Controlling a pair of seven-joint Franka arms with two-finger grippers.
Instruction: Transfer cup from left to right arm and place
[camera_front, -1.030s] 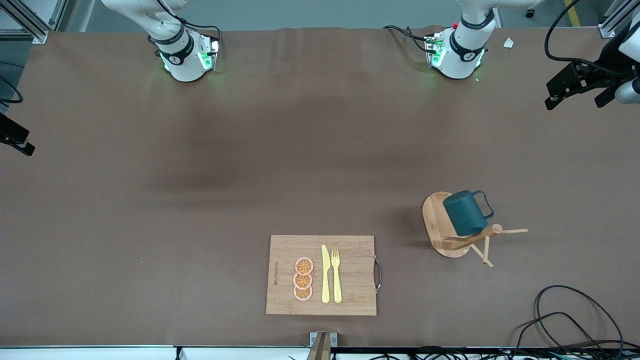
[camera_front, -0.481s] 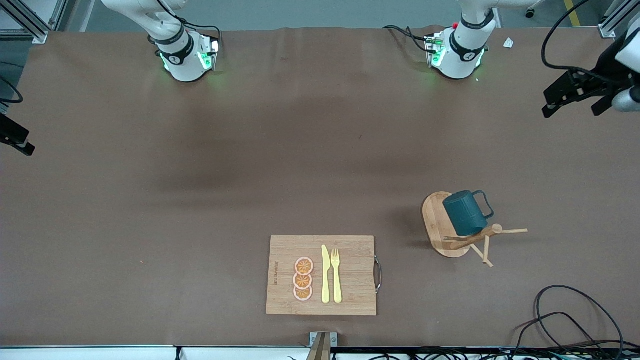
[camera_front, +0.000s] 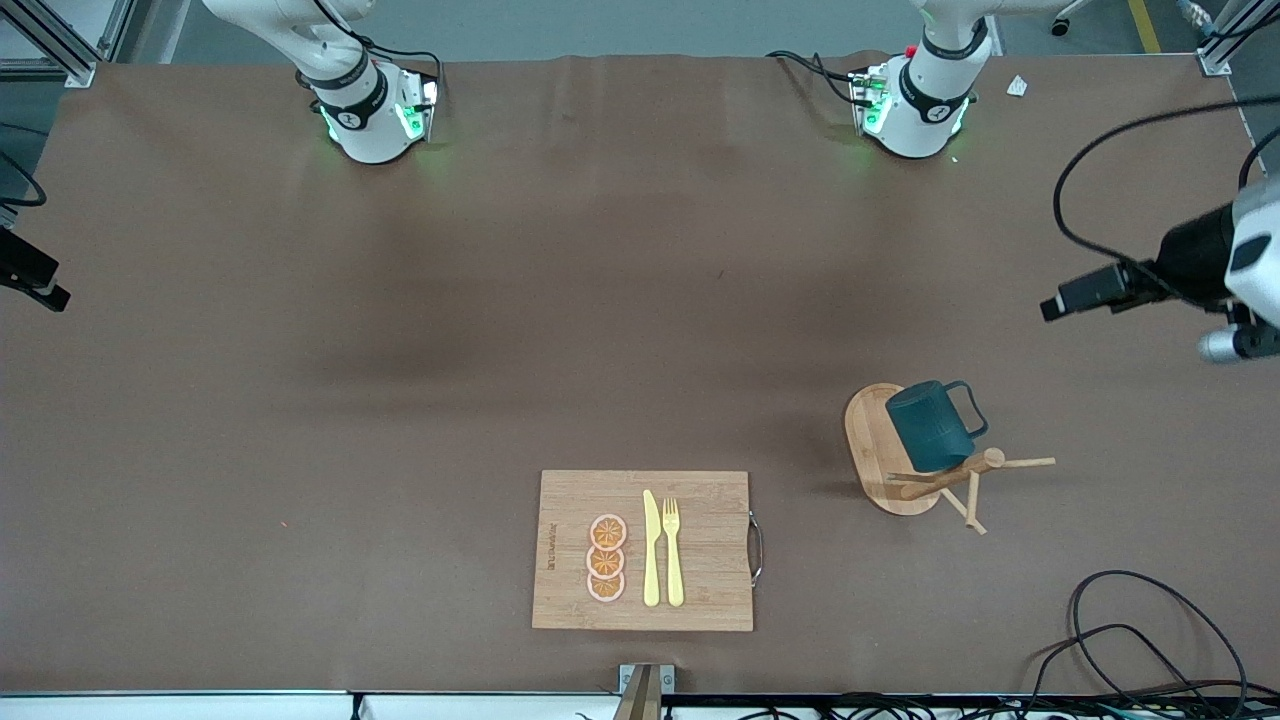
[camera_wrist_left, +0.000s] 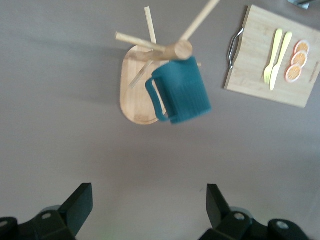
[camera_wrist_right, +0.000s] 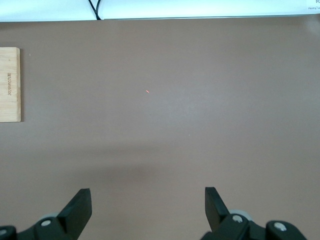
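Observation:
The dark teal cup (camera_front: 930, 425) hangs with its open end over a peg of a wooden rack (camera_front: 885, 460) standing on the table toward the left arm's end. In the left wrist view the cup (camera_wrist_left: 182, 90) hangs under the rack's post (camera_wrist_left: 175, 50), well ahead of the fingers. My left gripper (camera_front: 1062, 301) hovers over bare table near that end's edge, apart from the cup. It is open and empty (camera_wrist_left: 150, 205). My right gripper (camera_wrist_right: 147, 205) is open and empty over bare table; it waits at the right arm's end.
A wooden cutting board (camera_front: 642, 550) with a yellow knife, a fork and orange slices lies near the table's front edge. It also shows in the left wrist view (camera_wrist_left: 270, 55) and the right wrist view (camera_wrist_right: 10, 85). Black cables (camera_front: 1140, 630) lie at the front corner.
My left gripper has swung toward the front camera and closer to the rack. The cup, the rack and the right arm have not moved.

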